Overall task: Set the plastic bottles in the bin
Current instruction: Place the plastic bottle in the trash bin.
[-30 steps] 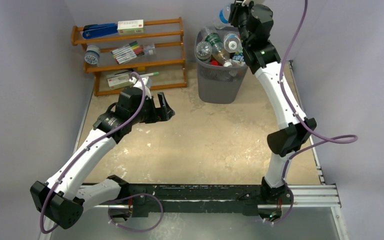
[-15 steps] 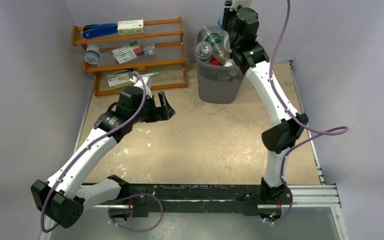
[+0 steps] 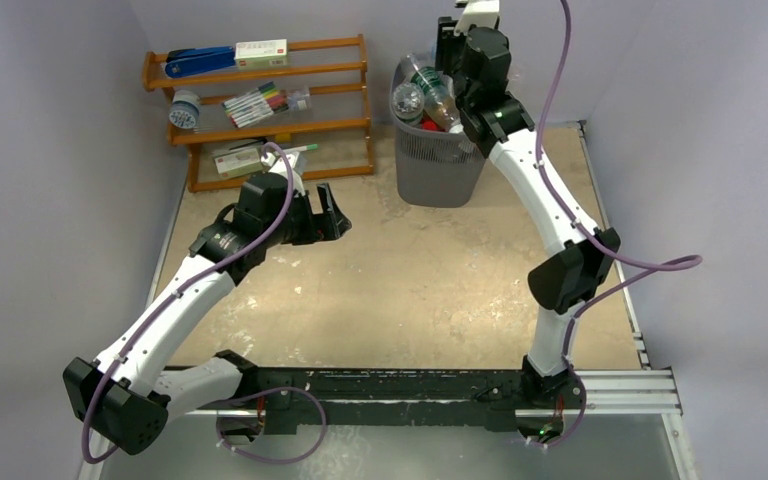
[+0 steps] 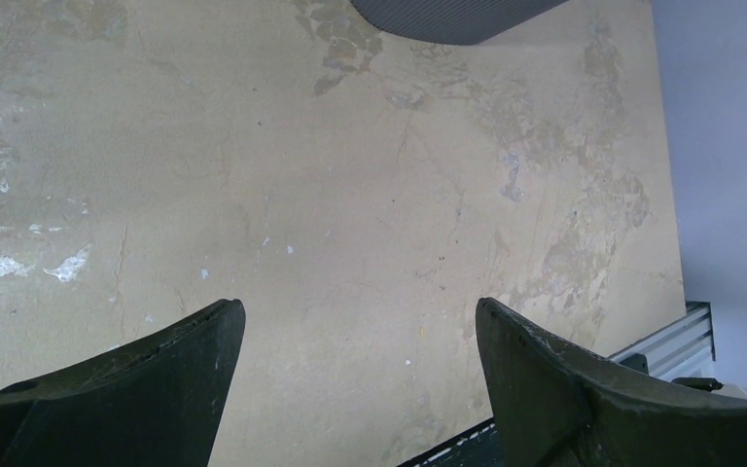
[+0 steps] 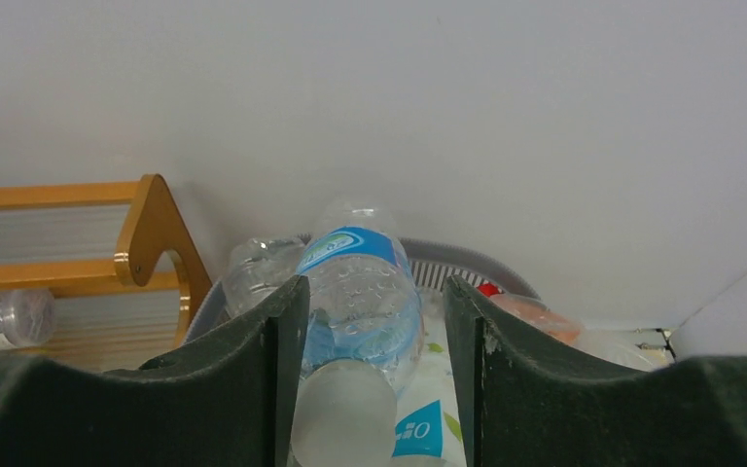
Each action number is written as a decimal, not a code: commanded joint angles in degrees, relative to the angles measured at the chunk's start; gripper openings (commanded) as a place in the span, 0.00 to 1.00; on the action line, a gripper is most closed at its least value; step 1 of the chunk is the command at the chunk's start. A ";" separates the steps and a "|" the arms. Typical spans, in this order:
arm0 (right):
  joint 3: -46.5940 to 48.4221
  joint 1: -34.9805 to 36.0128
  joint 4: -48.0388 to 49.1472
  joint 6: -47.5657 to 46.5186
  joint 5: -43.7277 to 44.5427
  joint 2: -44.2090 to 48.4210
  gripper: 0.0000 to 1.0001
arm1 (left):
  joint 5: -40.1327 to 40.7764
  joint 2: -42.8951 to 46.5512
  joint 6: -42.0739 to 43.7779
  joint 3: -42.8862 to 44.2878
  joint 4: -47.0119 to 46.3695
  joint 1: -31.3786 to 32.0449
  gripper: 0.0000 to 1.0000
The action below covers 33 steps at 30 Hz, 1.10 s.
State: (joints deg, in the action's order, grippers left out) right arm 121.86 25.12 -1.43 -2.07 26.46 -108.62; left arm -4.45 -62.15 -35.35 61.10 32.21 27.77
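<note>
The grey mesh bin (image 3: 438,165) stands at the back of the table, filled with several plastic bottles (image 3: 422,88). My right gripper (image 3: 452,48) hangs over the bin's back rim. In the right wrist view a clear bottle with a blue label (image 5: 352,255) lies between the right gripper's (image 5: 374,284) fingers, white cap toward the camera. It leans on the left finger, a gap shows at the right finger, and the jaws stand open. The bin's rim (image 5: 467,261) and more bottles lie right below. My left gripper (image 3: 332,215) (image 4: 360,321) is open over bare tabletop, holding nothing.
A brown wooden shelf rack (image 3: 260,100) (image 5: 146,233) with markers, a blue stapler and small boxes stands left of the bin. Purple walls close in at the back and both sides. The bin's base (image 4: 447,12) shows at the top of the left wrist view.
My right arm has come down a little over the bin with the blue-label bottle, and its jaws have parted from the bottle. The left arm has not moved.
</note>
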 commanded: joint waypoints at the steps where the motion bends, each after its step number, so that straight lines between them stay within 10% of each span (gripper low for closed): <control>1: -0.27 0.43 1.71 -0.68 1.54 2.70 0.56 | -0.74 0.30 0.31 -0.10 -3.03 -0.35 0.88; 22: 1.99 0.80 -2.34 1.93 1.41 7.88 0.99 | 0.51 2.33 0.22 1.69 -0.88 -0.37 0.88; 33: -5.22 0.75 -6.07 6.54 -0.44 22.00 1.00 | 2.58 3.73 1.27 4.77 3.22 -0.35 0.90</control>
State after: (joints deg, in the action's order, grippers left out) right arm 120.44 25.52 -8.32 2.04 26.09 -95.48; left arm -2.81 -59.66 -35.27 62.76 34.63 27.75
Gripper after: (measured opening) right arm 0.998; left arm 0.892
